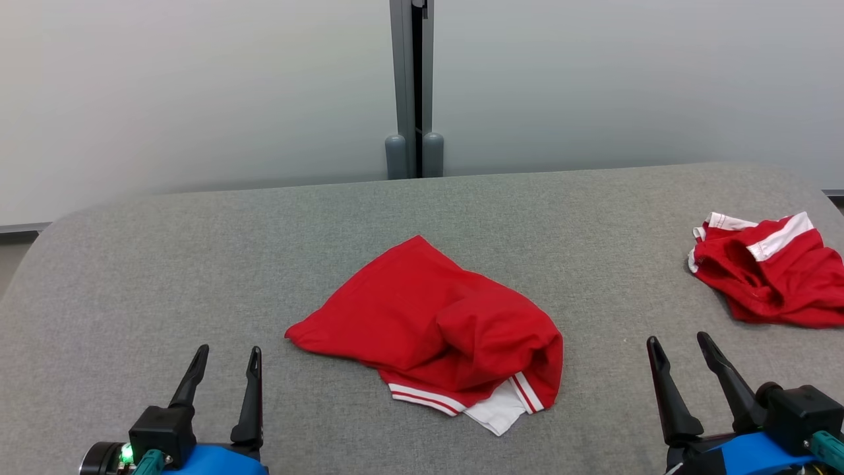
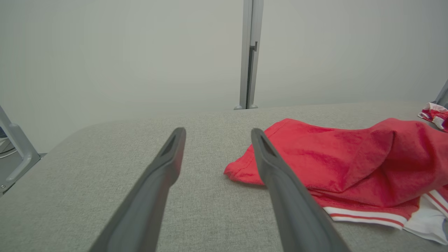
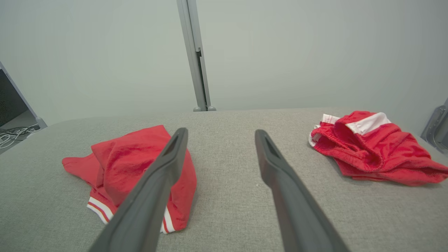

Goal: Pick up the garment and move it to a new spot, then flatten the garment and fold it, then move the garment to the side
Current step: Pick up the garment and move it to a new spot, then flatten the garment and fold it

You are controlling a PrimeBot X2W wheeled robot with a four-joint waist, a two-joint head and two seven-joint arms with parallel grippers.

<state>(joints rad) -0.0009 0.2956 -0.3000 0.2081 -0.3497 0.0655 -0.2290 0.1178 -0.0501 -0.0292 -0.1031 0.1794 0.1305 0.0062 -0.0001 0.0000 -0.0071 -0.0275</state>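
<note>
Dark two-fingered left gripper [image 1: 229,349] at 7 o'clock and right gripper [image 1: 678,338] at 5 sat wide open and empty, flanking the crumpled red white-trimmed garment [image 1: 428,323] dead centre on the grey fabric table [image 1: 198,264]. Probably staged for a two-sided grab.

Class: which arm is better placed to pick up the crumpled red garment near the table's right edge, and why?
Right, most likely. The open right gripper sits just below that crumpled garment in the head view; the left gripper is far off, beyond the middle garment.
</note>
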